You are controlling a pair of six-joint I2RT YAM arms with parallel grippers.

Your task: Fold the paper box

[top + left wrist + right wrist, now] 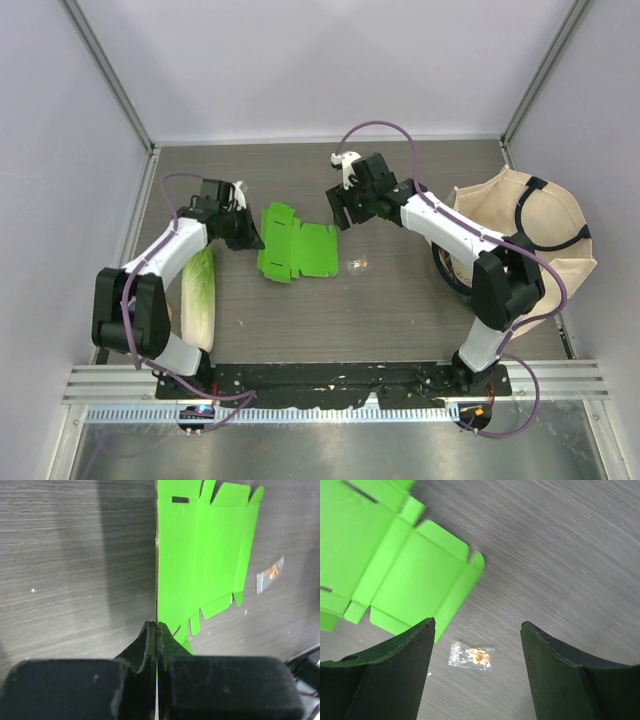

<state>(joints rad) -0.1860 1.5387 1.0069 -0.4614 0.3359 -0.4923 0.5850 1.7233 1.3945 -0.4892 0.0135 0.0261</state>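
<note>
Left gripper [157, 632]: my fingers are pressed together, pinching the near left edge of the paper box [200, 550]. The box is unfolded, its left side lifted off the table [400, 310], stretching away from that grip. Right gripper [477, 645]: my fingers are spread wide and grip nothing, poised just beside the box's corner, above a small clear packet [471, 656].

You find no text, label, brand or number that can be read in any of these views. The paper box [297, 251] shows you plain green faces only. The small clear packet [471, 656] near it carries an orange mark too blurred for you to read.
</note>
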